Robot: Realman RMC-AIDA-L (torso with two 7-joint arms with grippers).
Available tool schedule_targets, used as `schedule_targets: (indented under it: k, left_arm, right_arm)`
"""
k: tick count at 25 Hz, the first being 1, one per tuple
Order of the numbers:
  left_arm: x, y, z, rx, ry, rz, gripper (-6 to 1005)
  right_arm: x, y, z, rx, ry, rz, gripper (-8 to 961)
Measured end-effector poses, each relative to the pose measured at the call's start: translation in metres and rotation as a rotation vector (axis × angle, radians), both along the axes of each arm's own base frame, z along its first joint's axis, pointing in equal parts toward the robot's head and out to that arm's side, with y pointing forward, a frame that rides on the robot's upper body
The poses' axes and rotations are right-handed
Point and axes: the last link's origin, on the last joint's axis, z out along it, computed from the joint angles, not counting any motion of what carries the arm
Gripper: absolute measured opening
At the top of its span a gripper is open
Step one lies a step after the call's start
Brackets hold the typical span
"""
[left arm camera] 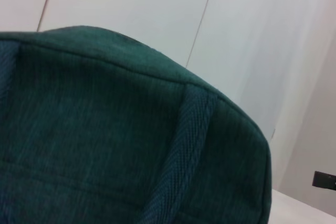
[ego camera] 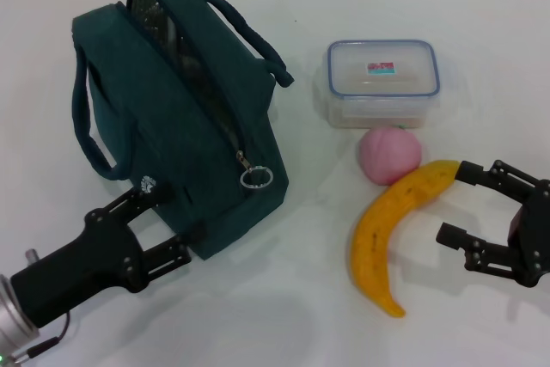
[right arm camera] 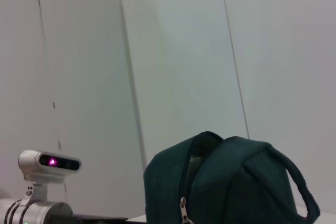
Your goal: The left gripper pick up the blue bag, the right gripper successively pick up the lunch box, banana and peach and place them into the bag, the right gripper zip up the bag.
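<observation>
Left claw (ego camera: 163, 225) spread at bag (ego camera: 180, 126) corner, right claw (ego camera: 460, 204) open beside banana (ego camera: 391, 229).

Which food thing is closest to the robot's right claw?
The long curved yellow banana; its tip nearly meets the open right gripper, unlike the round pink peach.

The bag (ego camera: 185, 118) is showing matt, coarsely woven dark teal cloth, with ribbed webbing straps and a shiny metal zip ring (ego camera: 256, 179). The lunch box (ego camera: 381, 82) is looking like clear glossy plastic. The banana (ego camera: 397, 229) is showing smooth, dull skin, the peach (ego camera: 389, 155) a soft matt one. Both grippers are looking like matt black plastic or metal.
</observation>
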Motion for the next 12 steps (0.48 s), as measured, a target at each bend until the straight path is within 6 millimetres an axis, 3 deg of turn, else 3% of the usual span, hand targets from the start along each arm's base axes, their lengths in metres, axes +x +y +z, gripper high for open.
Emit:
schedule_targets:
  k: [12]
  left_arm:
    - [0.0027,0.007,-0.0077,0.031,-0.013,0.019,818]
  right_arm:
    - [0.0001,0.0014,0.0006,0.007,0.001,-0.004,842]
